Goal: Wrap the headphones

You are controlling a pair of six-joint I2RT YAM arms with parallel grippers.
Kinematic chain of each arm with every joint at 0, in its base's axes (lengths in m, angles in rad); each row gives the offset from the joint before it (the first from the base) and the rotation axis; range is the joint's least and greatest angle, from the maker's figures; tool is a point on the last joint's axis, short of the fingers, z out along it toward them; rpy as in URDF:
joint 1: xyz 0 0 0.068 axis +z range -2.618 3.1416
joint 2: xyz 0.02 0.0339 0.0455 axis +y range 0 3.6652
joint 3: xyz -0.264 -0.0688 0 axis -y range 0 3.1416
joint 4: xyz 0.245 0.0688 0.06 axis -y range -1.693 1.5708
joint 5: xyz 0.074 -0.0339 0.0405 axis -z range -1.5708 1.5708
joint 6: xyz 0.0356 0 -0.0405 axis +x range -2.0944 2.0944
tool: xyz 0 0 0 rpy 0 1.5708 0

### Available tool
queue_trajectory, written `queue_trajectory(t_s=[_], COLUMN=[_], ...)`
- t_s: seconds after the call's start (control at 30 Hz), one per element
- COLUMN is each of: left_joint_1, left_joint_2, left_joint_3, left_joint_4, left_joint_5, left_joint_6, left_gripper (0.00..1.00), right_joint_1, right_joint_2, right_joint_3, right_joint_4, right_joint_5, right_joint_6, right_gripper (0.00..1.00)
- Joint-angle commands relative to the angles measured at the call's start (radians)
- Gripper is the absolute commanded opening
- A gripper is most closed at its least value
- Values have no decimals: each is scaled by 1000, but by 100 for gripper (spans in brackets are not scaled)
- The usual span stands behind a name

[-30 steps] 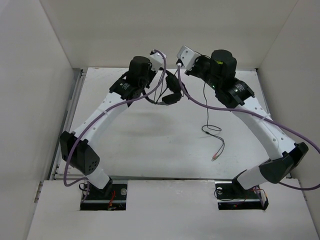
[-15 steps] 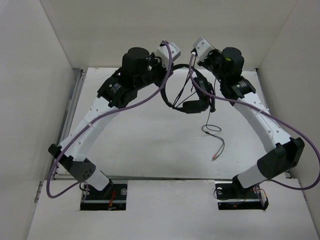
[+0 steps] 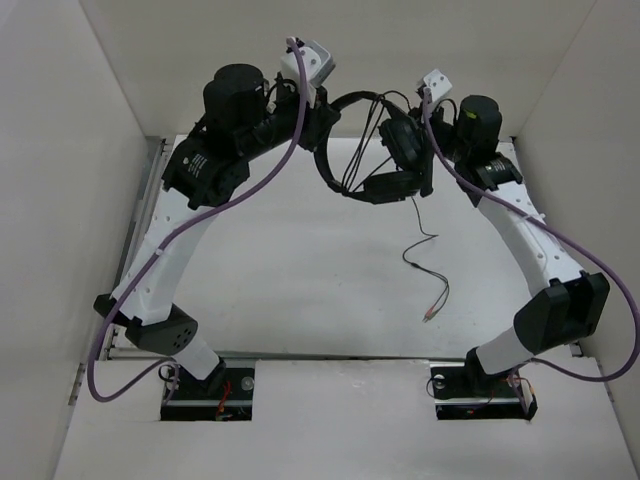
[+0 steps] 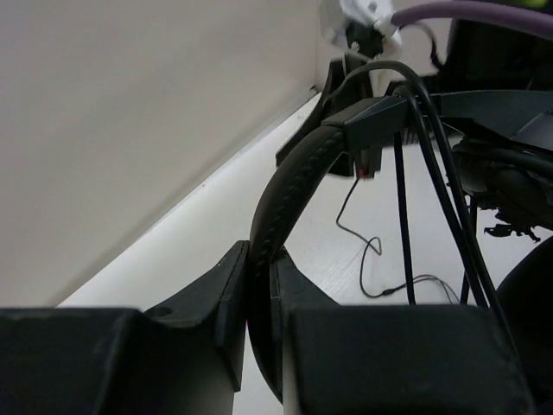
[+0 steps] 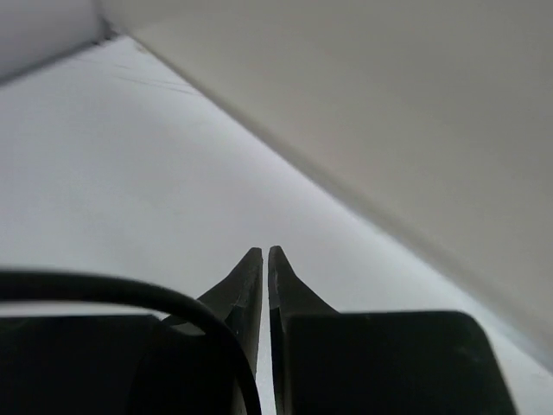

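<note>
The black headphones are held up in the air between both arms. Their headband (image 3: 345, 100) arcs from my left gripper (image 3: 322, 125) towards the earcups (image 3: 390, 185) by my right gripper (image 3: 410, 140). In the left wrist view my gripper (image 4: 262, 268) is shut on the padded headband (image 4: 294, 181), and strands of cable (image 4: 402, 199) cross it. In the right wrist view my gripper (image 5: 263, 255) is shut to a thin slit, and the thin cable (image 5: 130, 294) curves across its left finger. The cable's free end (image 3: 430, 265) hangs to the table and ends in plugs (image 3: 428, 315).
White walls close in the table (image 3: 300, 280) at the back and on both sides. Thick purple robot cables (image 3: 250, 200) run along both arms. The left arm is raised high near the back wall.
The left gripper has risen and the right one has come down a little. The headphones have been lifted higher and the headband has spread out between them.
</note>
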Motion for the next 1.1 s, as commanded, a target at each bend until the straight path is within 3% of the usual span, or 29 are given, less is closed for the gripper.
queue_trajectory(t_s=[0.0,0.2,0.37,0.57,0.9,0.97,1.07], left_joint_1=[2,45,117,201,298,307,316], left_joint_2=[1,59,84,96,162,170,170], left_joint_3=[102,248,300,307,313,288,230], left_joint_4=[76,105,163,231,377,426,498], left_joint_5=[45,38,-22,-146,-465,-537,-619], left_joint_6=[-77,-187,-252,-240,-59,-5,76], left_gripper=[0,0,0,0,0,0,0], right_joint_1=[2,75,129,213,362,368,371], right_joint_2=[-4,13,19,-7,-36,-40,-53], right_joint_3=[-89,-316,-507,-640,-669,-661,-644], right_joint_4=[109,478,808,948,940,931,918], right_joint_5=[-346,-553,-610,-647,-716,-729,-745], right_joint_6=[419,849,1145,1268,1228,1215,1186], right_gripper=[16,32,39,46,39,33,13])
